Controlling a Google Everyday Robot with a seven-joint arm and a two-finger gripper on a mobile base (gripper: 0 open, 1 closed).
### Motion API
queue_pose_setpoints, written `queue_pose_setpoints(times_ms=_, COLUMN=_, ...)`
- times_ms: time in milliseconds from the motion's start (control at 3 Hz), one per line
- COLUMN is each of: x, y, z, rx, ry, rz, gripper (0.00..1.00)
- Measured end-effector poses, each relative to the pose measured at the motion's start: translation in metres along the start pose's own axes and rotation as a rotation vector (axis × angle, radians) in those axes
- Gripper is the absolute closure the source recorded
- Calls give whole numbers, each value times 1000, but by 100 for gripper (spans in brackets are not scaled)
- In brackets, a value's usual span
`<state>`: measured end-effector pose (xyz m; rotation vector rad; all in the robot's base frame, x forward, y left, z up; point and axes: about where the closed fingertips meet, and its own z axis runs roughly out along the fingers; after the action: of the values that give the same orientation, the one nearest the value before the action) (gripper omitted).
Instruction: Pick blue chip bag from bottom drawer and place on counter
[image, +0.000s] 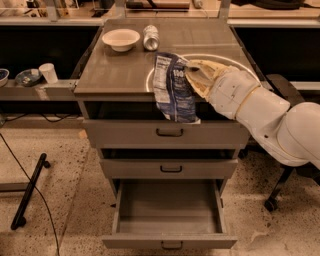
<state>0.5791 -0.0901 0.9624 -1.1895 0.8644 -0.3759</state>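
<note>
The white arm (260, 107) reaches in from the right, its gripper (192, 75) clamped on the blue chip bag (172, 97) over the front edge of the bench (115, 75).

You had a white bowl (121, 39) at back left, with a silver can (150, 36) lying on its side just right of it, both behind and left of the gripper (192, 75). Top drawer (125, 134) and middle drawer (130, 169) were shut. Paper cup (48, 72) stood on the left shelf (57, 90); a black bar (30, 192) lay on the floor (65, 165).

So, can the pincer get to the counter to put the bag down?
Probably yes. The pincer, shut on the bag, is over the front edge of the counter; the bowl and can sit far back, out of its way.
</note>
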Motion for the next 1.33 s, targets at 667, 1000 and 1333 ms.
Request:
queue_pose_setpoints(times_ms=667, x=17, y=-22, z=44, rx=138, ry=89, rz=66, gripper=100)
queue_pose_setpoints(times_ms=1000, x=33, y=-38, z=75, rx=210, ry=183, rz=95, gripper=100)
queue_pose_setpoints(times_ms=1333, x=59, y=-68, z=97, rx=282, ry=328, rz=85, gripper=100)
